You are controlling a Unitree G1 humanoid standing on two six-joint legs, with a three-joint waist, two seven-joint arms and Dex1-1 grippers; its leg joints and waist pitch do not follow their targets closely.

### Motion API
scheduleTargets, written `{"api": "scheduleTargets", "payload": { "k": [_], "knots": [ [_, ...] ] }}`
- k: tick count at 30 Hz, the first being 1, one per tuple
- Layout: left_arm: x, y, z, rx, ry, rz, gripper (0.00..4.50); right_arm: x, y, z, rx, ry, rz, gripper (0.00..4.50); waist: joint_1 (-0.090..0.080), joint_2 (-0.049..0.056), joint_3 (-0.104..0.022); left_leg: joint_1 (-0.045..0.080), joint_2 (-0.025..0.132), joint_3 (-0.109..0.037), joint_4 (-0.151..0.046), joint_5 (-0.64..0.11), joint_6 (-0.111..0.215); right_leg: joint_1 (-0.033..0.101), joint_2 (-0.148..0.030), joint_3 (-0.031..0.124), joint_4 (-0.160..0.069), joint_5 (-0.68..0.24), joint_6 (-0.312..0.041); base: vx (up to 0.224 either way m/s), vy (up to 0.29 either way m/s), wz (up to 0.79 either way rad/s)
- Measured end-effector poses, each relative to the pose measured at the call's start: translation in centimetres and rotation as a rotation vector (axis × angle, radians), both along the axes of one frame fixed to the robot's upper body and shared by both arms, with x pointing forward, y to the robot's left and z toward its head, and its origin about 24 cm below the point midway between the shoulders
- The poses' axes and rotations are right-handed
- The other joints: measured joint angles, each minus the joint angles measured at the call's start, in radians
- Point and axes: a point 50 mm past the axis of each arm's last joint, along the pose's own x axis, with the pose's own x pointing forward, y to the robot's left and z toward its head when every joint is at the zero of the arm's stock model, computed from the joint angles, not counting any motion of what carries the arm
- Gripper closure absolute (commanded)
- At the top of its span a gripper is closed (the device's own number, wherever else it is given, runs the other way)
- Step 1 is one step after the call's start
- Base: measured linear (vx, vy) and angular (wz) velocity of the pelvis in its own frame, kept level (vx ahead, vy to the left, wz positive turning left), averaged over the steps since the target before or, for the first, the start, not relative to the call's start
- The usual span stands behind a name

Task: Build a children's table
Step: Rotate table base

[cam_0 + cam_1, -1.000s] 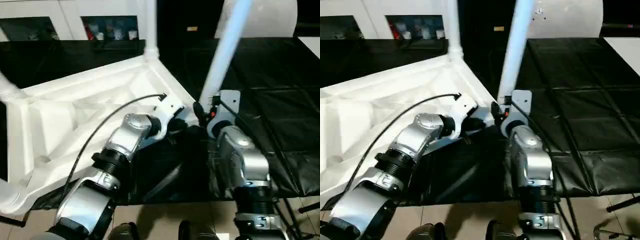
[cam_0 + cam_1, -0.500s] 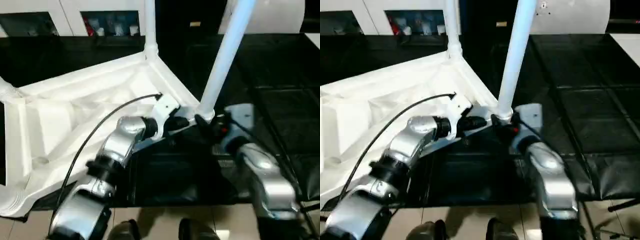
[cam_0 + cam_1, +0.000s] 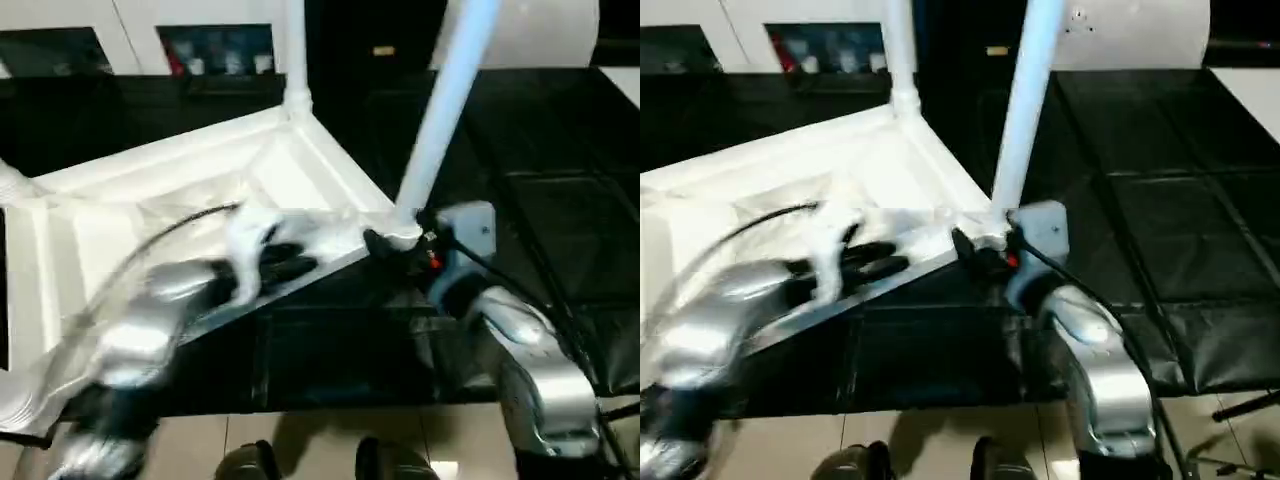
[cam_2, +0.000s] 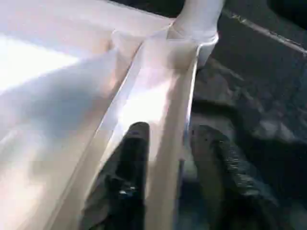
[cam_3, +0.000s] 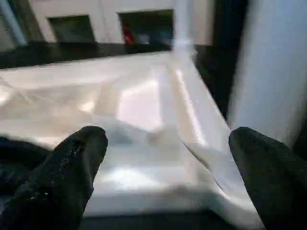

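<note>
Upside down on a black-covered surface (image 3: 540, 230) lies a white plastic children's table (image 3: 150, 220), its ribbed underside facing up. One leg (image 3: 440, 110) rises from the near right corner socket, tilted slightly toward the right. Another leg (image 3: 296, 50) stands upright at the far corner. Two more leg bases show at the left corners (image 3: 15, 185).

On the left, the left gripper (image 4: 165, 158) straddles the table's near edge rim, one black finger (image 4: 132, 163) inside the rim and the other outside. Its jaws stand partly open around the rim, and whether they press on it cannot be told. The left arm (image 3: 140, 330) is blurred.

On the right, the right gripper (image 5: 168, 163) sits just beside the base of the tilted leg at the near right corner. Its jaws are spread wide, holding nothing, with the table corner between its two black fingertips (image 5: 79, 158).

Behind the surface stands a white cabinet (image 3: 130, 40) with glass-fronted compartments.
</note>
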Motion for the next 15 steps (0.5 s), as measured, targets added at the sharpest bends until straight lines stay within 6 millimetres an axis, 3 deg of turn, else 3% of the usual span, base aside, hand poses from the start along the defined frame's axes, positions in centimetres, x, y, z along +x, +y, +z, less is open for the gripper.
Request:
{"api": "scheduleTargets", "payload": {
  "k": [2,6,7,11,15],
  "knots": [
    [-0.7,0.2,0.7,0.0,0.005,-0.015,2.49,0.4,0.5,0.2,0.008,0.006,0.018,0.0,0.008,0.0,0.0,0.0,-0.001,0.0,0.0,0.0,0.0,0.001,-0.001,0.0,0.0,0.0,0.0,0.0,0.0,0.0],
    [-3.8,0.9,2.1,-0.006,0.067,-0.09,2.3,2.2,2.0,-0.7,-0.007,0.088,0.052,0.0,-0.001,-0.005,-0.001,0.0,-0.001,0.001,0.001,-0.001,-0.001,0.001,-0.001,0.001,0.001,0.0,0.0,0.0,0.0,0.0],
    [-4.6,0.9,2.2,-0.011,0.087,-0.108,2.04,2.7,2.4,-1.1,-0.008,0.114,0.053,0.0,0.0,-0.005,-0.001,0.0,-0.001,0.001,0.001,-0.001,-0.002,0.001,-0.001,0.001,0.001,0.0,0.0,0.0,0.0,0.0],
    [-6.4,0.8,1.4,0.035,0.166,-0.163,1.86,4.7,4.1,-1.7,-0.014,0.173,0.032,0.0,-0.005,-0.005,-0.001,0.002,0.0,0.001,0.002,0.001,-0.006,0.0,0.0,0.001,0.005,0.001,-0.001,0.0,0.0,0.0],
    [-7.0,0.4,0.1,0.095,0.223,-0.137,1.57,6.6,4.7,-1.9,-0.052,0.173,-0.068,0.0,0.002,-0.006,-0.002,0.003,0.0,0.0,0.003,0.003,-0.009,0.001,0.0,0.001,0.009,0.0,0.0,0.0,0.0,0.0]
  ]
}}
